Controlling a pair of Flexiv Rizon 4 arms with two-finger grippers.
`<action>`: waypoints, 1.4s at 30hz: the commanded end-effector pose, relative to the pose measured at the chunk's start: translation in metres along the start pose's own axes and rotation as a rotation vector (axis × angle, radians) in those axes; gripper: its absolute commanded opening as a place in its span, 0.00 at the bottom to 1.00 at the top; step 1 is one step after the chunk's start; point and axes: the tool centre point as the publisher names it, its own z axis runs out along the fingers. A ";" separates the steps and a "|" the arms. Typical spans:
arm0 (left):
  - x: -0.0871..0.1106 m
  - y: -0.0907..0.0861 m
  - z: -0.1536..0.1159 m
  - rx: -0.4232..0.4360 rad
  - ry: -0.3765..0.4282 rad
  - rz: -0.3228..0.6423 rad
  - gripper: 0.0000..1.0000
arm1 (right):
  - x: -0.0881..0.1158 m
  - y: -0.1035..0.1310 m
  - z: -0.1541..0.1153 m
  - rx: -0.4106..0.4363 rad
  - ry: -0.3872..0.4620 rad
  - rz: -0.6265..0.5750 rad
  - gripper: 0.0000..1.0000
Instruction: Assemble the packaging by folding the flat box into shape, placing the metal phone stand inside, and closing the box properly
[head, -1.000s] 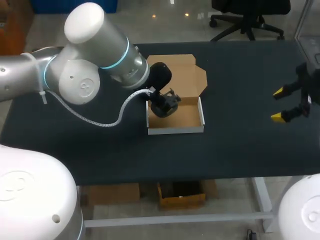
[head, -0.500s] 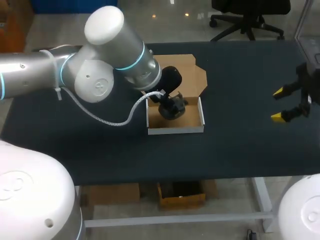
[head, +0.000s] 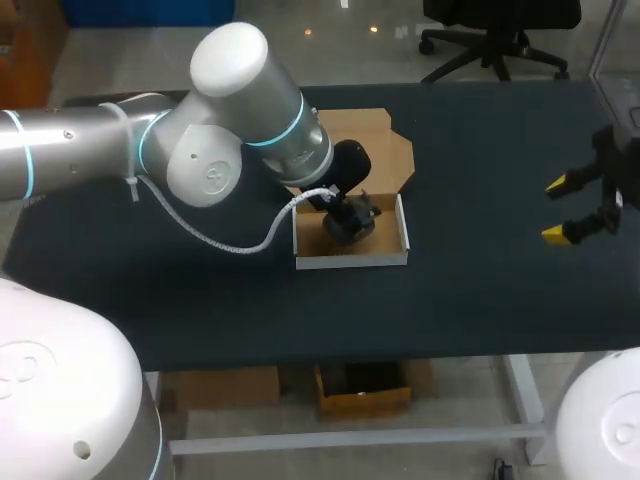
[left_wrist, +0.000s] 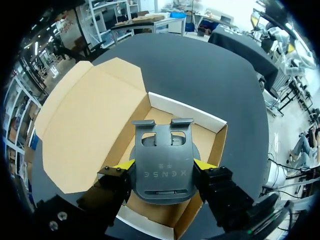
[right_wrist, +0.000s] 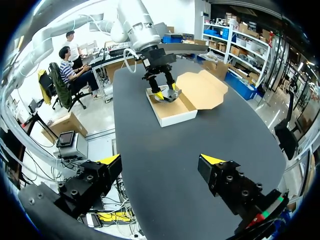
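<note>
Left gripper (left_wrist: 163, 165) pinching phone stand (left_wrist: 162, 145) inside box (left_wrist: 186, 111), right gripper (right_wrist: 161, 159) spread wide

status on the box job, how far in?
Done: box is folded into a tray, walls up. In hand: left hand is shut on the phone stand, holding it over the tray; touchdown unclear. Left: release the stand, fold the open lid over and tuck it. The right hand is open, empty, off to the box's right.
</note>
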 end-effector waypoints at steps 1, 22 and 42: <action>-0.001 -0.006 0.011 -0.009 -0.004 -0.002 0.00 | 0.000 -0.001 -0.001 -0.004 0.003 -0.002 1.00; -0.013 -0.004 0.028 -0.039 -0.007 -0.019 0.00 | 0.000 -0.001 -0.001 -0.004 0.003 -0.002 1.00; -0.016 -0.003 0.033 -0.059 -0.021 -0.031 1.00 | 0.000 -0.001 -0.001 -0.004 0.003 -0.002 1.00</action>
